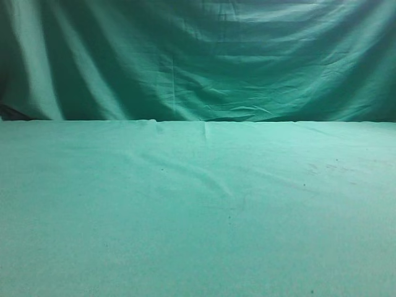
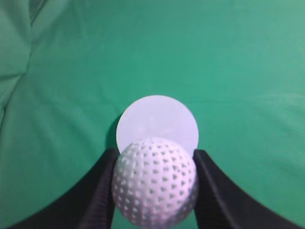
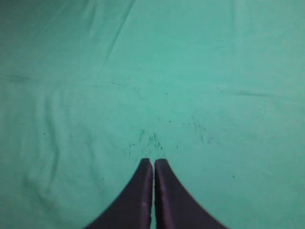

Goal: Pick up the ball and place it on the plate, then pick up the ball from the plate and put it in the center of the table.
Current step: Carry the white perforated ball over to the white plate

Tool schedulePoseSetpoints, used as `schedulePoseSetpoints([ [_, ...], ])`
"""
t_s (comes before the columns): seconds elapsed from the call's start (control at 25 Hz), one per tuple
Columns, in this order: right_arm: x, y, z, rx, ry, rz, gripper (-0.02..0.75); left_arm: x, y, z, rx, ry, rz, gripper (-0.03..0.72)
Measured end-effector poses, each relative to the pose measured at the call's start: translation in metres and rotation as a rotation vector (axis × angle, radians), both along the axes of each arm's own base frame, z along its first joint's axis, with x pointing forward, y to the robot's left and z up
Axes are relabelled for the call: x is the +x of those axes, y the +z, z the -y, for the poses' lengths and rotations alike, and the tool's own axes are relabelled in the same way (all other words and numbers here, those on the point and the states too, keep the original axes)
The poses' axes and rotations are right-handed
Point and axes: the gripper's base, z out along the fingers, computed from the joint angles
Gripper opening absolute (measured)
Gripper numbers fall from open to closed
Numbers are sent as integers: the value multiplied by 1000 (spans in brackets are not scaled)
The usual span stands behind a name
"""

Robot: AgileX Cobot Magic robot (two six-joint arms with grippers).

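Observation:
In the left wrist view the white dimpled ball (image 2: 155,181) sits between the two black fingers of my left gripper (image 2: 155,160), which is shut on it and holds it above the green table (image 2: 238,71). A round flat white plate (image 2: 157,119) lies on the cloth just beyond and below the ball. In the right wrist view my right gripper (image 3: 153,162) is shut and empty above bare green cloth (image 3: 214,71). The exterior view shows only the table (image 1: 198,216); no ball, plate or gripper appears there.
A draped green backdrop curtain (image 1: 198,55) hangs behind the table's far edge. Cloth wrinkles run across the table in the left wrist view (image 2: 19,81). Small dark specks mark the cloth ahead of the right gripper (image 3: 147,138).

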Motion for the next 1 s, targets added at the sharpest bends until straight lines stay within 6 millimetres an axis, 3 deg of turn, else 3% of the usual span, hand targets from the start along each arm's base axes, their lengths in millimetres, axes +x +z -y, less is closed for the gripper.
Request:
schedulePoseSetpoints([
  [0.32, 5, 4, -2, 105, -45, 12, 0, 37, -51, -16, -152, -33, -216, 303],
  [0.52, 16, 9, -7, -46, 95, 25, 0, 48, -75, -25, -163, 0, -319, 303],
  [0.72, 44, 13, -14, -160, 220, -118, 0, 56, -91, -27, -129, -29, -376, 303],
  [1.0, 86, 14, -28, -328, 211, -288, 0, 68, -99, -32, -39, -65, -329, 303],
])
